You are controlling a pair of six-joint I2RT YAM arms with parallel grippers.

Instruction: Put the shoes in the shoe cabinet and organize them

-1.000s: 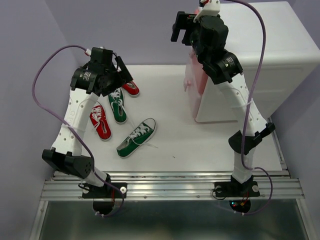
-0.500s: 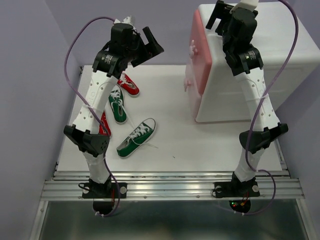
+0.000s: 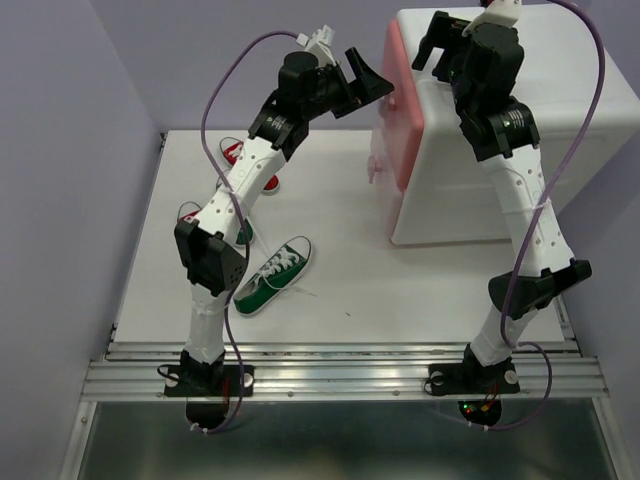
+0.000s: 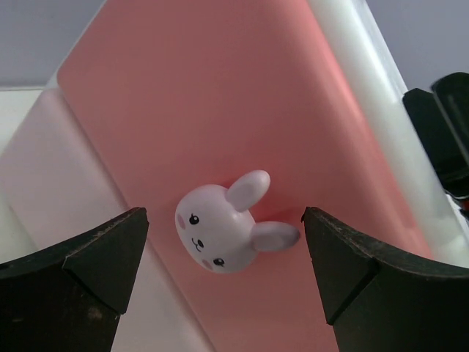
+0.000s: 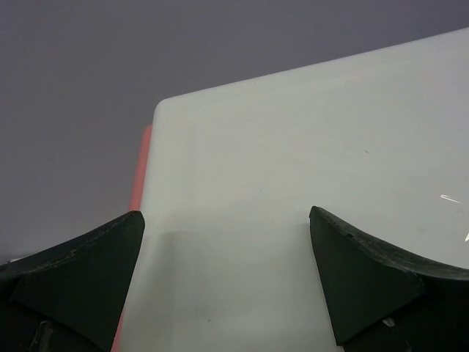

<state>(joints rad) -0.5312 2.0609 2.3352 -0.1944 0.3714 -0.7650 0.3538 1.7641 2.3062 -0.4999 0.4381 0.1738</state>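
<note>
— From above?
— Shoe cabinet (image 3: 500, 170) stands far right, pink front facing left. Left gripper (image 3: 372, 80) is released just before it. Green sneaker (image 3: 272, 275) lies diagonally, near-left to far-right.
— Left wrist?
— Spread fingers (image 4: 88, 271) flank the rabbit knob (image 4: 220, 231), not clamped.
— Right wrist?
— Right gripper (image 5: 226, 214) released, above the cabinet's white top.

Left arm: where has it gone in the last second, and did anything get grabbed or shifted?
The left hand rose and swung right to the pink front of the cabinet, open around the bunny knob, not touching it. The right hand moved back over the cabinet top, open. Nothing was grasped. The near green sneaker and far red sneaker stayed put.
</note>
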